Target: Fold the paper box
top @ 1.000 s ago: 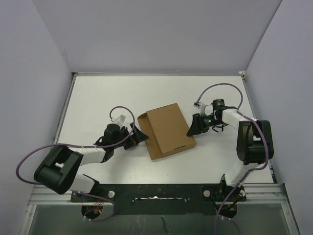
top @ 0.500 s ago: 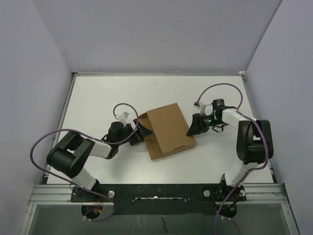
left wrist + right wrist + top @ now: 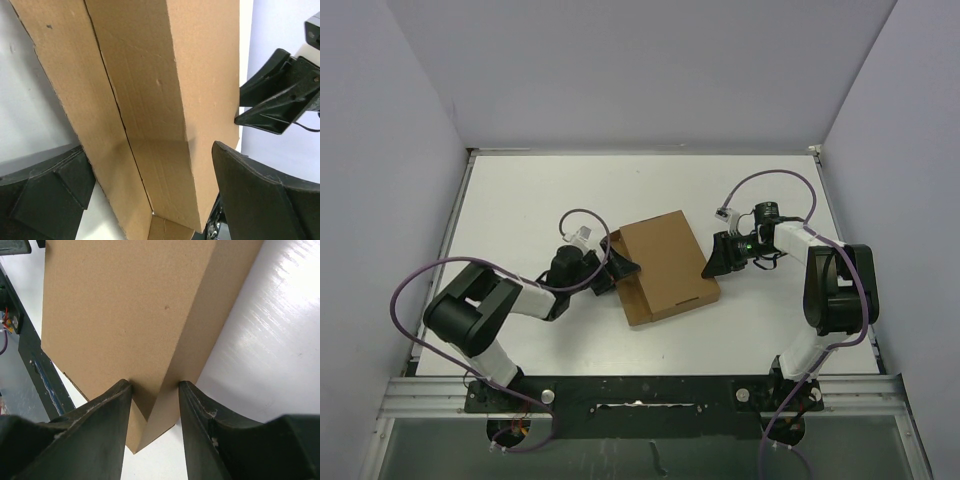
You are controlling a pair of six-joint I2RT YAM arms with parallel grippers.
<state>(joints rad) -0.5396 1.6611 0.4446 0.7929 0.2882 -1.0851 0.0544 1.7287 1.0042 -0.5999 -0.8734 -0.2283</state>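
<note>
1. Item: plain brown corrugated cardboard paper box [image 3: 665,265], shallow and rectangular. It lies flat at the middle of the white table [image 3: 520,195], turned a little askew to the table's edges. It looks largely formed, with the top panel down.
2. Long axis: appears to run from the far side toward the near side, leaning rightward as it nears the bases. The two longer sides therefore face the two arms.
3. Left gripper [image 3: 617,268]: at the box's left long side, low to the table. Jaws stand wide. In the left wrist view the black fingers [image 3: 50,195] straddle the raised side wall and the flap beside it, without clamping either.
4. Right gripper [image 3: 713,262]: at the opposite long side. Jaws are narrowed, and its fingers [image 3: 107,420] press on the two faces that meet at the box's edge, holding it.
5. Governing relation: the box lies between the grippers, directly ahead of each. Neither arm is clearly nearer.
6. Assessment: with the right side pinned, the left wall seems the next part to tuck or press. That would mean closing across the wall, square to the long axis.
</note>
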